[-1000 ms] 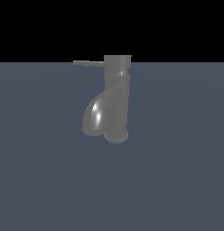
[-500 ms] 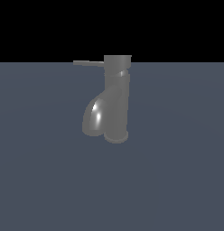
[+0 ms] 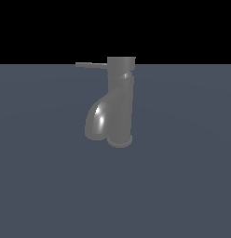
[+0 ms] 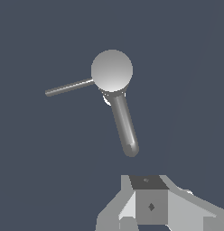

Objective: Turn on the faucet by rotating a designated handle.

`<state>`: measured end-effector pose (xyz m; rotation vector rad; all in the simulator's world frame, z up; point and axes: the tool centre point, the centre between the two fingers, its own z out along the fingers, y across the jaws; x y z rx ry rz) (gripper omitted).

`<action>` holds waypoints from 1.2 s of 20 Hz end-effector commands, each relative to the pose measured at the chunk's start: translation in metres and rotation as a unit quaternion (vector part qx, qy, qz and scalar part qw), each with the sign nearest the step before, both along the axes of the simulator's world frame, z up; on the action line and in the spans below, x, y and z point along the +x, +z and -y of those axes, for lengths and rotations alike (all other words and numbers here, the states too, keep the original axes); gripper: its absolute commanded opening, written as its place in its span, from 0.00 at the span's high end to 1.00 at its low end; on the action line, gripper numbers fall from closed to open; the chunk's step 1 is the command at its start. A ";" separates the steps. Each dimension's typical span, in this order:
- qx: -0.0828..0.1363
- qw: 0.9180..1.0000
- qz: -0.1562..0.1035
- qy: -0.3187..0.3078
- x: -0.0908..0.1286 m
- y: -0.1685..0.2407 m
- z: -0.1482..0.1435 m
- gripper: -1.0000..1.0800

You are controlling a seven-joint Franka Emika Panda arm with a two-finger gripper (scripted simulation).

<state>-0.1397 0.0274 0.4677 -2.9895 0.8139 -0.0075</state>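
The faucet (image 3: 120, 104) stands upright on a flat grey surface, its fat curved spout (image 3: 96, 122) turned down toward the exterior view's left. The thin handle (image 3: 91, 65) sticks out level from the top cap toward the exterior view's left. The wrist view looks down on the round cap (image 4: 112, 70), the handle (image 4: 68, 87) and the spout (image 4: 124, 124). My gripper (image 4: 149, 182) shows only in the wrist view, above the faucet and beyond the spout's tip, touching nothing. Its fingers sit together with no gap and hold nothing. It is out of the exterior view.
A flat blue-grey floor (image 3: 182, 186) spreads all around the faucet, with black background above it. No other object shows.
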 end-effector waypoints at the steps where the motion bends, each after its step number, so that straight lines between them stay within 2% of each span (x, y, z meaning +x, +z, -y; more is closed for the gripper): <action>1: 0.003 1.000 -0.002 -0.031 0.012 -0.005 -0.003 1.00; 7: 0.008 0.995 -0.008 -0.104 0.038 -0.019 -0.009 1.00; 12: 0.010 0.986 -0.013 -0.165 0.060 -0.032 -0.015 1.00; 18: 0.011 0.971 -0.018 -0.238 0.086 -0.050 -0.022 1.00; 24: 0.010 0.951 -0.023 -0.309 0.110 -0.069 -0.030 1.00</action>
